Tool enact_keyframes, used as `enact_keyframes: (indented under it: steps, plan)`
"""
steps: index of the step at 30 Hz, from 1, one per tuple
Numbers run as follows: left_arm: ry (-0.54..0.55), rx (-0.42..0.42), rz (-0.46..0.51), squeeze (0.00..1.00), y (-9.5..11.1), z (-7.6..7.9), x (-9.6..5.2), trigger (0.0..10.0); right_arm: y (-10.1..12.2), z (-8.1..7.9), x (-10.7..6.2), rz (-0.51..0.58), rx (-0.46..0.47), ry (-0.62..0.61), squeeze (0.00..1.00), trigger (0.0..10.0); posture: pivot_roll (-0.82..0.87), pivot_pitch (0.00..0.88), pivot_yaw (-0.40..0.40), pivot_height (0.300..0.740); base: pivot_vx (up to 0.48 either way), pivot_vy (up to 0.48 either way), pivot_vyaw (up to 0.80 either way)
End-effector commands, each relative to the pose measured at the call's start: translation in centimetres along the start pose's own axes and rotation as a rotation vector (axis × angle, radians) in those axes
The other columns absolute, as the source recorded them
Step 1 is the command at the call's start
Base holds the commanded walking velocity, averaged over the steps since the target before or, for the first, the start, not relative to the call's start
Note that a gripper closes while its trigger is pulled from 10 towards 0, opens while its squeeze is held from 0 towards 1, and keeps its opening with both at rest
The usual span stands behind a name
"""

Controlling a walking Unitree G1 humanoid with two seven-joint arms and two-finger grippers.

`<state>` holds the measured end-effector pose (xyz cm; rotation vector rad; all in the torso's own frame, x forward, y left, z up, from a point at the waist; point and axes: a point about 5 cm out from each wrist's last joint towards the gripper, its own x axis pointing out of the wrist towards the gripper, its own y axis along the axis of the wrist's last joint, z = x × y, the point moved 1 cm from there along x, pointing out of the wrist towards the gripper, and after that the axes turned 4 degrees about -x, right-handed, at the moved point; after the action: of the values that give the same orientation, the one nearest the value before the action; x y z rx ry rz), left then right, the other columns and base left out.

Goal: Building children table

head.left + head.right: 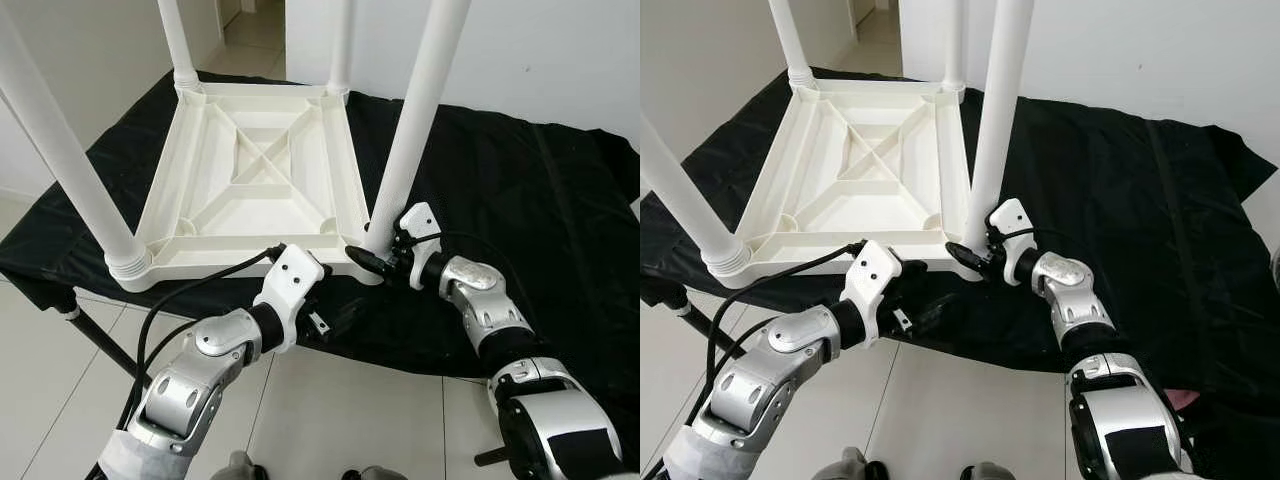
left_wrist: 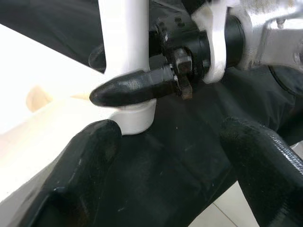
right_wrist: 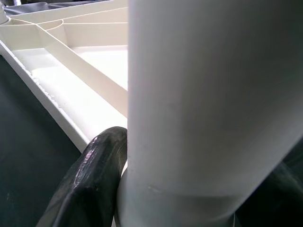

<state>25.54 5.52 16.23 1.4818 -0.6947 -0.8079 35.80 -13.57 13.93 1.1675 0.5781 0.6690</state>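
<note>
Right pincer clamped round leg: twist squarely into socket; left pincer open, steadying tabletop.

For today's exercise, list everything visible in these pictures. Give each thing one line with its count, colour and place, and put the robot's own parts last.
Tabletop: one, white, upside down on the cloth.
Legs: four, white, upright at the tabletop's corners.
Cloth: one, black, spread under the tabletop.
Floor: pale tiles, below.
Left gripper: black fingers, open, at the cloth's near edge.
Right gripper: black fingers, closed around the near right leg's base.
</note>
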Motion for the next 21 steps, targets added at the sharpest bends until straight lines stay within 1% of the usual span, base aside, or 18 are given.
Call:
enact_keyframes:
  steps: [1,2,3,4,6,7,9,10,11,12,13,14,16,18,19,20,21]
  plan:
    - [-0.015,0.0,0.01,0.0,0.0,-0.2,0.2,10.0,-0.3,-0.6,0.3,-0.006,0.03,-0.053,0.0,10.0,-0.03,0.027,0.001,0.74,0.0,0.0,0.0]
    - [-0.006,-0.004,0.016,0.0,0.1,-0.3,0.3,10.0,-0.3,-0.7,0.3,-0.009,0.039,-0.081,0.0,10.0,-0.03,0.027,0.001,0.74,0.0,0.0,0.0]
    - [-0.006,-0.004,0.016,0.0,0.1,-0.3,0.3,10.0,-0.3,-0.7,0.3,-0.009,0.039,-0.081,0.0,10.0,-0.03,0.027,0.001,0.74,0.0,0.0,0.0]
    - [0.002,-0.007,0.021,0.0,0.0,-0.4,0.3,10.0,-0.2,-0.8,0.4,0.0,0.048,-0.12,0.0,10.0,-0.04,0.031,0.001,0.74,0.0,0.0,0.0]
    - [0.016,-0.013,0.028,0.0,-0.2,-0.5,0.5,10.0,0.4,-1.9,0.4,0.041,0.08,-0.242,0.0,10.0,-0.05,0.032,0.001,0.74,0.0,0.0,0.0]
    - [0.016,-0.013,0.028,0.0,-0.2,-0.5,0.5,10.0,0.4,-1.9,0.4,0.041,0.08,-0.242,0.0,10.0,-0.05,0.032,0.001,0.74,0.0,0.0,0.0]
    - [0.029,-0.018,0.034,0.0,-0.3,-0.7,0.6,10.0,0.9,-2.6,0.3,0.075,0.125,-0.323,0.0,10.0,-0.05,0.032,0.001,0.74,0.0,0.0,0.0]
    - [0.03,-0.02,0.036,0.0,-0.3,-0.7,0.6,10.0,1.0,-3.0,0.2,0.073,0.138,-0.38,0.0,10.0,-0.06,0.035,0.0,0.74,0.0,0.0,0.0]
    - [0.03,-0.02,0.036,0.0,-0.3,-0.7,0.6,10.0,1.0,-3.0,0.2,0.073,0.138,-0.38,0.0,10.0,-0.06,0.035,0.0,0.74,0.0,0.0,0.0]
    - [0.031,-0.021,0.038,0.0,-0.3,-0.7,0.7,10.0,1.2,-3.2,-0.1,0.078,0.154,-0.449,0.0,10.0,-0.06,0.037,-0.001,0.74,0.0,0.0,0.0]
    - [0.031,-0.021,0.038,0.0,-0.3,-0.7,0.7,10.0,1.2,-3.2,-0.1,0.078,0.154,-0.449,0.0,10.0,-0.06,0.037,-0.001,0.74,0.0,0.0,0.0]
    - [0.031,-0.022,0.04,0.0,-0.3,-0.8,0.7,10.0,1.2,-3.6,-0.5,0.065,0.174,-0.542,0.0,10.0,-0.07,0.038,0.0,0.74,0.0,0.0,0.0]
    - [0.031,-0.022,0.04,0.0,-0.3,-0.8,0.7,10.0,1.2,-3.6,-0.5,0.065,0.174,-0.542,0.0,10.0,-0.07,0.038,0.0,0.74,0.0,0.0,0.0]
    - [0.032,-0.021,0.047,0.0,-0.2,-1.0,0.7,10.0,1.5,-4.8,-1.1,0.048,0.204,-0.703,0.0,10.0,-0.07,0.038,0.0,0.74,0.0,0.0,0.0]
    - [0.032,-0.021,0.047,0.0,-0.2,-1.0,0.7,10.0,1.5,-4.8,-1.1,0.048,0.204,-0.703,0.0,10.0,-0.07,0.038,0.0,0.74,0.0,0.0,0.0]
    - [0.036,-0.018,0.053,0.0,-0.1,-1.1,0.8,10.0,1.8,-5.4,-1.0,0.043,0.202,-0.714,0.0,10.0,-0.07,0.035,-0.001,0.74,0.0,0.0,0.0]
    - [0.036,-0.018,0.053,0.0,-0.1,-1.1,0.8,10.0,1.8,-5.4,-1.0,0.043,0.202,-0.714,0.0,10.0,-0.07,0.035,-0.001,0.74,0.0,0.0,0.0]
